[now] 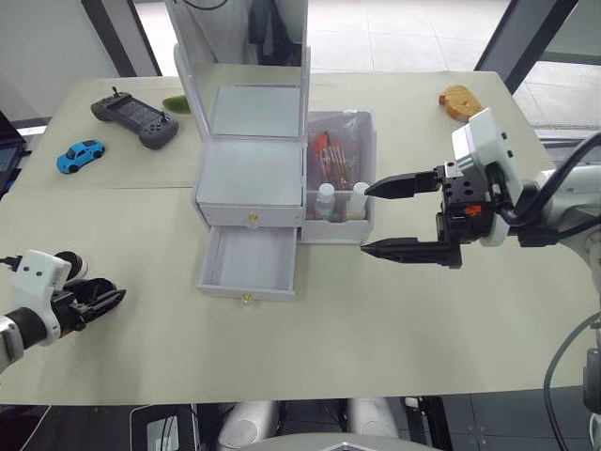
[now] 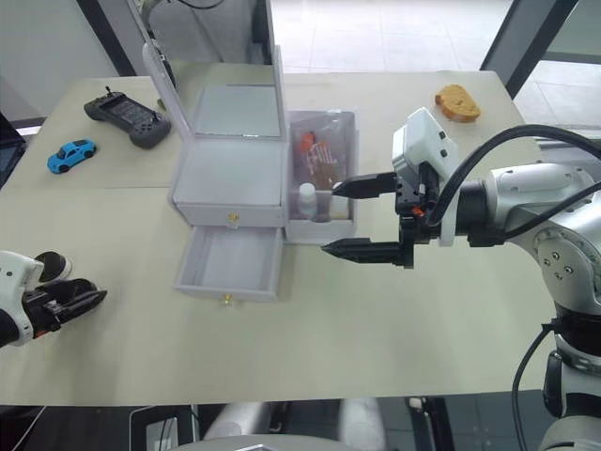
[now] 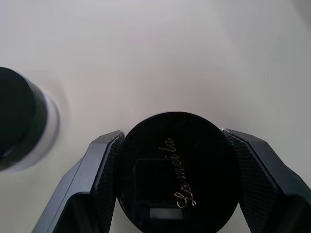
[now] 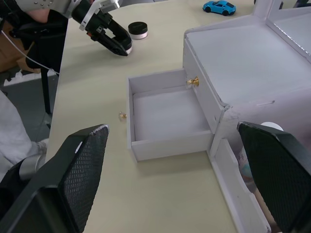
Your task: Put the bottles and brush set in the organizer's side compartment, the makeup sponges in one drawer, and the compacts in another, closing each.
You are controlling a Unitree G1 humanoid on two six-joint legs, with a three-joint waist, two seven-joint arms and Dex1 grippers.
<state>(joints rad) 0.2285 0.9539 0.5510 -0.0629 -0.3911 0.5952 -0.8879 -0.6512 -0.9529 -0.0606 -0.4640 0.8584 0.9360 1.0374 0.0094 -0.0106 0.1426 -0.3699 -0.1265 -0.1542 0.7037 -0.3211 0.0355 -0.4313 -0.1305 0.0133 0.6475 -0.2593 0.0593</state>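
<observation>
My left gripper is shut on one black-topped compact at the table's near left. The other compact stands just behind it. The white organizer stands mid-table with its mirror lid upright. Its lower drawer is pulled out and empty, and the upper drawer is shut. The side compartment holds the two bottles and the brush set. My right gripper hangs open just right of that compartment, holding nothing. The makeup sponges are out of view.
A dark game controller, a blue toy car and a green item lie at the back left. An orange-brown item sits at the back right. The table's front edge is near my arms.
</observation>
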